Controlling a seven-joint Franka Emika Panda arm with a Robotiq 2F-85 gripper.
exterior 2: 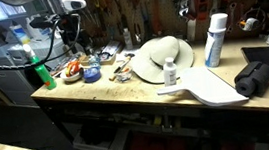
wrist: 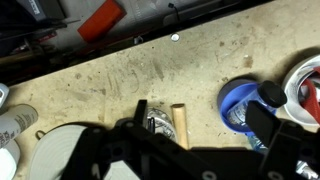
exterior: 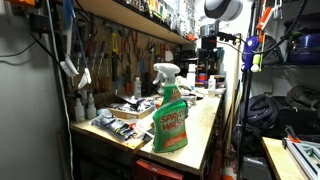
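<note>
Above the cluttered worktop [wrist: 120,70] the gripper [exterior 2: 68,38] hovered, jaws spread and empty, while the wooden handle [wrist: 178,124] lay directly beneath, between them, its long axis across their closing line, beside a blue lid [wrist: 236,108].

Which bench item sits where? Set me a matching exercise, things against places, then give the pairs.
Things:
1 green plastic spray bottle
2 white wide-brimmed hat
3 tall white aerosol can with blue label
4 blue round disc

Places:
A lying flat mid-bench
B in the wrist view, beside the claw
C standing at the bench's end corner
D upright, on the hat's far side from the arm

Pairs: 1-C, 2-A, 3-D, 4-B
</note>
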